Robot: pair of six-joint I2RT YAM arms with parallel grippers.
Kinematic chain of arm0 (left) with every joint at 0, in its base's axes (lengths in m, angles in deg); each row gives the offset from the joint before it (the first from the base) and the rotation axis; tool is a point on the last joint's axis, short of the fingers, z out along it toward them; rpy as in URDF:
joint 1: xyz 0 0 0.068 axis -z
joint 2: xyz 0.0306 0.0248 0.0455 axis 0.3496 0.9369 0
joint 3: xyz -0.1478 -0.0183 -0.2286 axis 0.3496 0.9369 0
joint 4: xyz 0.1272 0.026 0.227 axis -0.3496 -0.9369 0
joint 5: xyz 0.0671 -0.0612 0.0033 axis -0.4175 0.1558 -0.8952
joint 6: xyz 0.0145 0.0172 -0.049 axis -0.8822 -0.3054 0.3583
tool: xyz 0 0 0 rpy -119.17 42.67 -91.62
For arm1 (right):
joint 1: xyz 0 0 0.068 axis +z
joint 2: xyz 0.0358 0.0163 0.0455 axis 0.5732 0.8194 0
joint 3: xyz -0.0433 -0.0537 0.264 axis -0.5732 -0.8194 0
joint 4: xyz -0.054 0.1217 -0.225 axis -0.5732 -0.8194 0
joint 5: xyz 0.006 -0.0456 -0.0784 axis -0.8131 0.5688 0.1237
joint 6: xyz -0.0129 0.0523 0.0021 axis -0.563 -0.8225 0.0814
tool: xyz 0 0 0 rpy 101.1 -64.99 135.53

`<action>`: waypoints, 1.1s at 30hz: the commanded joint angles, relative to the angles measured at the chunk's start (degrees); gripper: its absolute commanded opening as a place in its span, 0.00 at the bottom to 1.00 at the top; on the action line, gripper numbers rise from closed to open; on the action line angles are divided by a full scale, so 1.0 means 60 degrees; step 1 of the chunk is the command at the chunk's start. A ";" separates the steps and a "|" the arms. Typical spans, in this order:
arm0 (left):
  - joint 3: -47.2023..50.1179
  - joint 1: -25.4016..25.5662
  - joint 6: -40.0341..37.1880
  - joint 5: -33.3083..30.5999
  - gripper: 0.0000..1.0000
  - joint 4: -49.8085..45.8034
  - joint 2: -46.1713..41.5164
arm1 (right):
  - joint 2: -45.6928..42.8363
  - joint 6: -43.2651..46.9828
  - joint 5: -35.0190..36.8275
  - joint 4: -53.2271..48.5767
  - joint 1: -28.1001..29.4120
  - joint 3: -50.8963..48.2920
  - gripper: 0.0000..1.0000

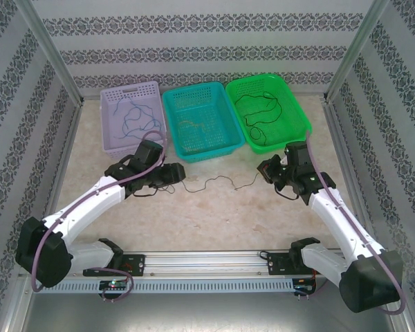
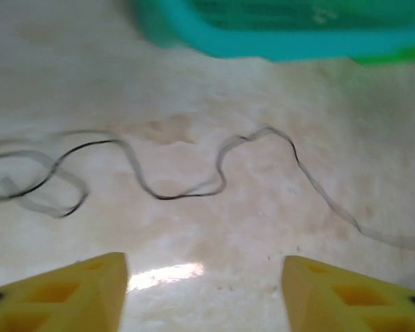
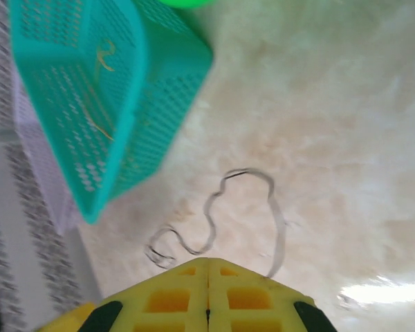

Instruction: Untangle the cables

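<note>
A beige, marbled counter (image 1: 214,218) sits inside walls of patterned wallpaper (image 1: 194,52) with aluminium framing. Along its far edge stand a lavender basket (image 1: 128,88), a teal basket (image 1: 194,88) and a green basket (image 1: 259,78), each with cable inside. Both arms reach forward and inward from the near edge, wrists low over the counter. The left gripper (image 1: 178,171) has its yellow fingers (image 2: 76,290) spread well apart above bare counter. The right gripper (image 1: 264,169) has its fingers (image 3: 173,297) pressed together. A thin black cable (image 1: 211,182) lies on the counter between the two grippers, just in front of the teal basket. Its long axis runs left to right in loose waves, with a small loop at the left-arm end. Its other end reaches the right fingers and is pinched there.
</note>
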 commanded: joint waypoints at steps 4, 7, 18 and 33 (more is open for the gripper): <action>-0.0086 -0.0320 0.1848 -0.0925 0.36 -0.1657 0.0371 | -0.0127 0.1709 -0.0249 -0.0920 -0.0032 0.0063 0.00; 0.0158 -0.0324 0.1572 -0.0906 0.29 -0.1936 0.0552 | -0.0050 0.1777 -0.0178 -0.0973 -0.0028 0.0220 0.00; 0.0110 -0.0330 0.2371 -0.0224 0.47 -0.1465 0.2791 | 0.0180 0.1769 -0.0239 -0.0922 0.0041 0.0405 0.00; 0.1075 -0.0691 0.6872 -0.0342 0.39 0.1422 0.2990 | -0.0048 0.1615 -0.0209 -0.0856 0.0075 0.0259 0.00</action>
